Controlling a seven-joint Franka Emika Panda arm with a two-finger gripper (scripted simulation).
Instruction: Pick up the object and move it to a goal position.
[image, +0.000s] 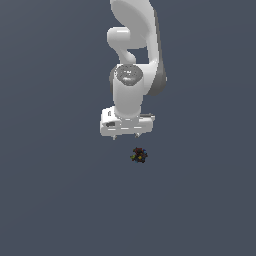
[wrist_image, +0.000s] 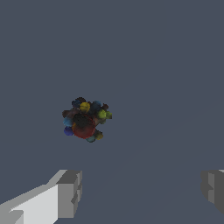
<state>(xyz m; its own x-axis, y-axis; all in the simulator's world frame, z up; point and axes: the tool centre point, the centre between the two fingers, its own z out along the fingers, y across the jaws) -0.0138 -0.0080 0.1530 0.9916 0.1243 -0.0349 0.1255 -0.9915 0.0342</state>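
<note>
You see one lumpy, roughly round object (image: 139, 155) (wrist_image: 85, 119), multicoloured; one gripper (image: 126, 136) (wrist_image: 140, 190), two blocky grey fingers (wrist_image: 69, 194) spread wide, holding nothing.

A: How much of the arm (image: 132, 60) shows in the exterior view?
B: Only its lower part; the upper links run off the top edge; the base is out of frame.
A: And the tool (image: 126, 136)?
B: Its fingertips are tiny nubs under the white hand there; too small to judge the gap from that view; in the wrist view one finger (wrist_image: 68, 192) is cut by the bottom edge and the other by the right edge.
A: The object (image: 139, 155)?
B: In the exterior view just a dark speck with flecks of colour; its shape cannot be made out; its underside is hidden in both views.
</note>
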